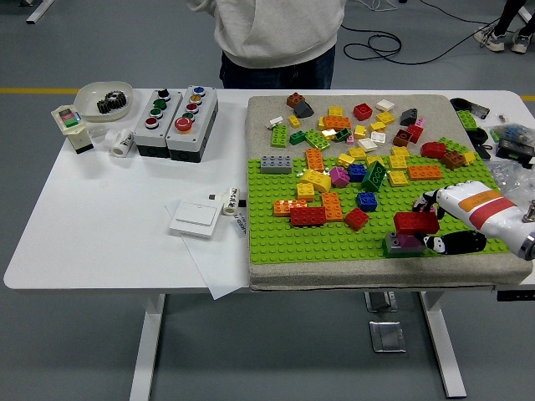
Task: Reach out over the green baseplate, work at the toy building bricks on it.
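The green baseplate (334, 234) lies on a grey mat at the table's right half, with several loose bricks across its far part and the mat beyond. My right hand (430, 222) comes in from the right edge over the plate's near right corner. Its fingers (428, 200) and thumb (456, 242) are closed around a red brick (414, 222). That brick sits on top of a grey brick (398, 245) with a purple piece showing under it. A red brick (307, 215) and a small red one (357, 219) lie further left. The left arm is out of view.
A person (276, 33) stands at the far side, hands out of sight. Left of the mat are two grey button boxes (175, 121), a white bowl (104, 98), a white switch plate (195, 219) and paper. Dark clutter (510, 142) sits at the right edge.
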